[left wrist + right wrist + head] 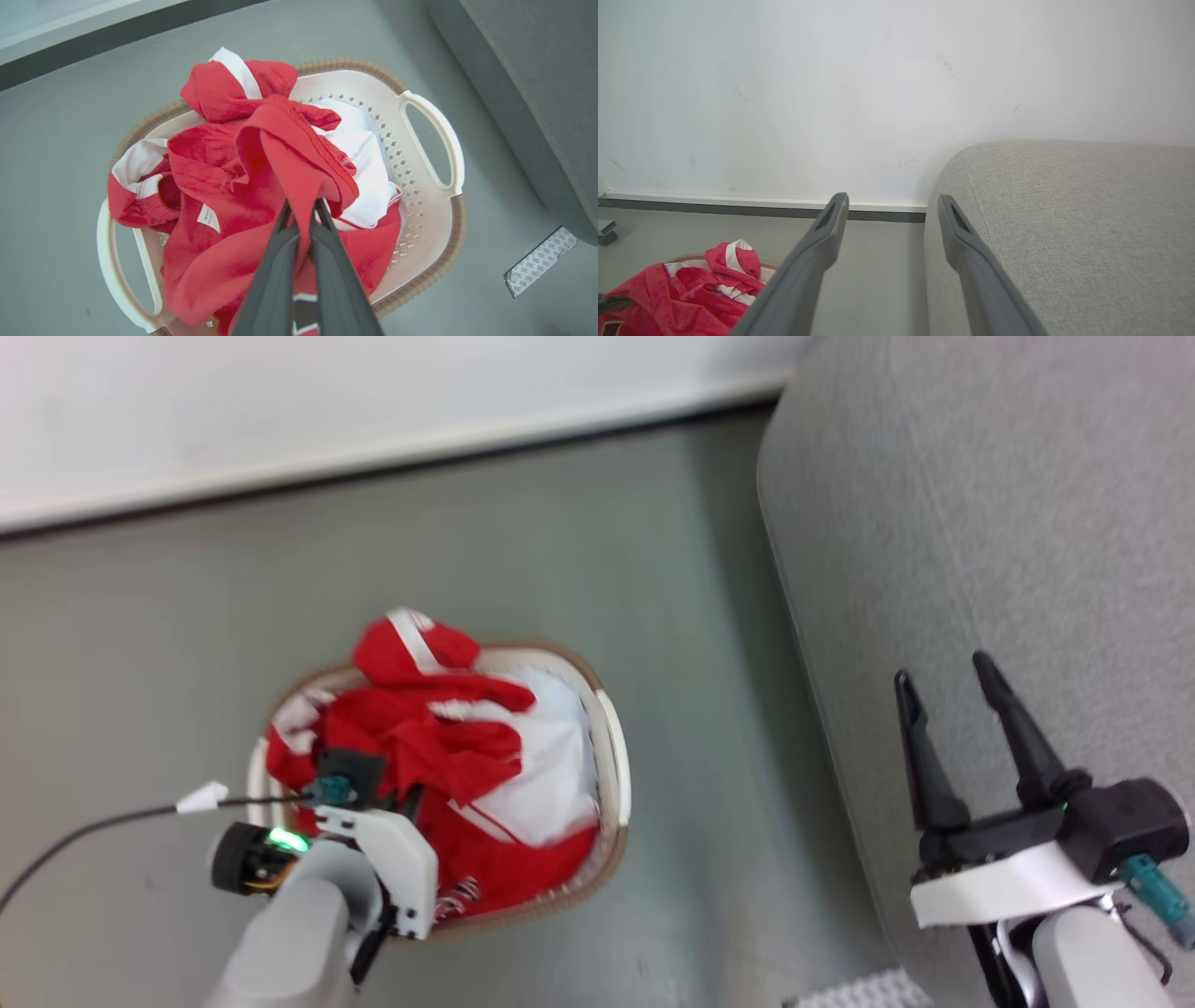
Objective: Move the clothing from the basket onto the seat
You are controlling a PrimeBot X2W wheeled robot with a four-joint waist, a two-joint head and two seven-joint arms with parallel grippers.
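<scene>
The left claw [303, 205] is clamped on a raised fold of the clothing [210, 177], which lies heaped in the basket [434, 219] and hides its bottom; in the head view the wrist [392, 859] covers that claw's fingers. The right claw [941, 670] hangs with fingers apart over the seat [1008, 523], which the frame edge cuts off. The basket stands on a grey floor [560, 523] near the seat, by a white wall [831, 93] with pale skirting [738, 201].

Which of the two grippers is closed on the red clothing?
The left gripper, pinching the clothing; the right gripper is open and empty.
</scene>
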